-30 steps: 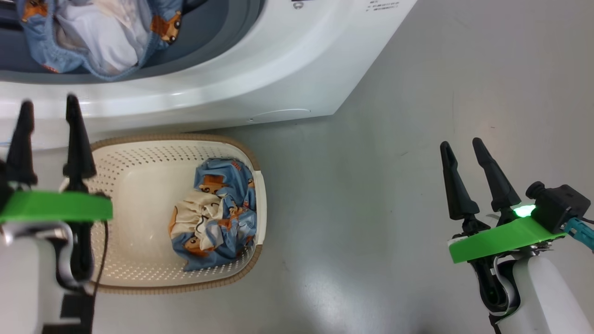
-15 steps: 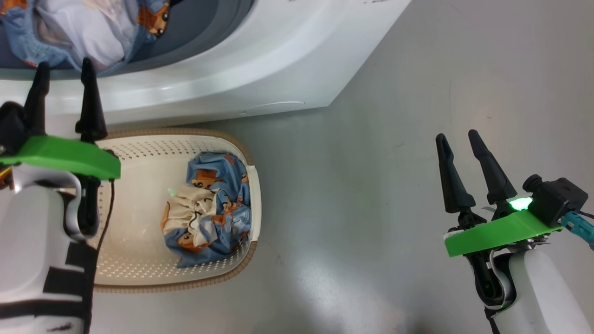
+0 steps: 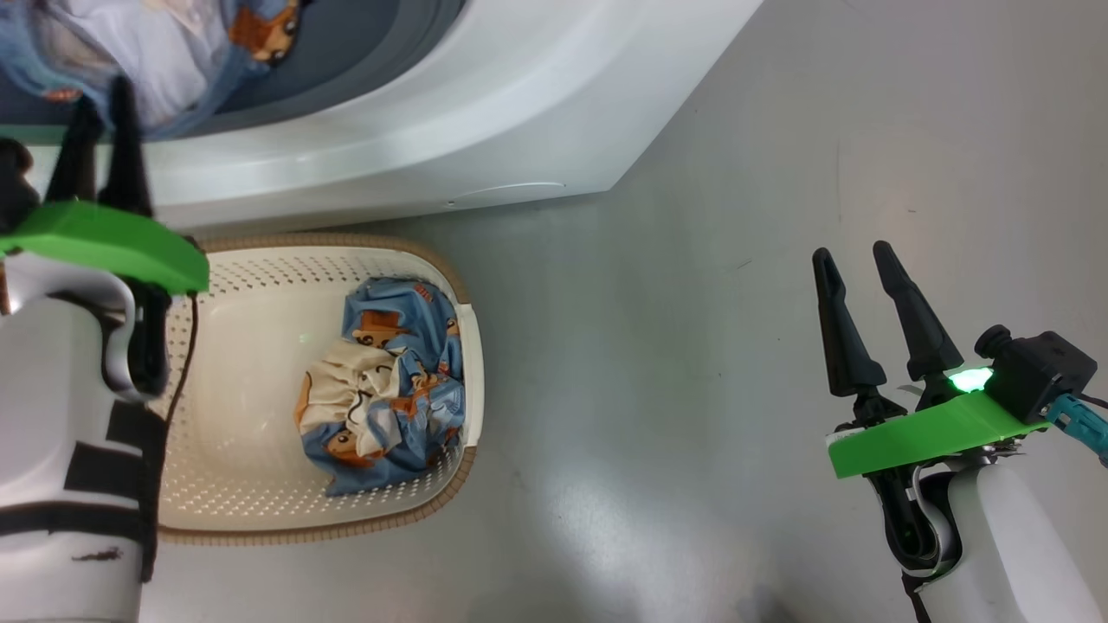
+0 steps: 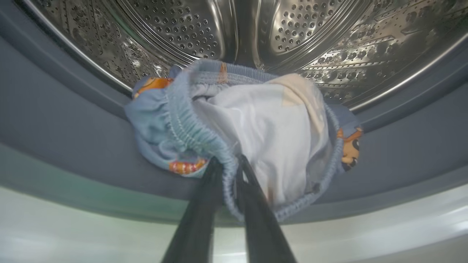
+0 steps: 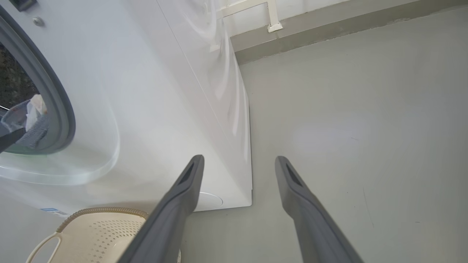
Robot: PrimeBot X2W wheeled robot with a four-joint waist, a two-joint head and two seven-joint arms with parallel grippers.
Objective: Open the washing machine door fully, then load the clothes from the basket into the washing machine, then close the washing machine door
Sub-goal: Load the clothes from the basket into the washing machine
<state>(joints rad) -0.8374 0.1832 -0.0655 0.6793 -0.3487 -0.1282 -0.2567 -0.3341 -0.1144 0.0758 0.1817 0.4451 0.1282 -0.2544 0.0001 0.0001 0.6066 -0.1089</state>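
1. One white boxy front-loading washing machine (image 3: 450, 112) stands on the grey floor (image 3: 692, 363), its mouth open
2. Two light-blue printed fabric pieces: one draped garment (image 4: 278, 135) lies over the grey rubber gasket (image 4: 55, 120) at the lip of the perforated steel drum (image 4: 175, 25); one bundled garment (image 3: 381, 381) lies at the right end of the single cream perforated plastic basket (image 3: 234, 363), which sits just before the machine
3. Left hand (image 4: 228, 166): fingers nearly together, pinching the draped garment's elastic edge
4. Right hand (image 3: 853, 255): fingers apart, empty, over bare floor
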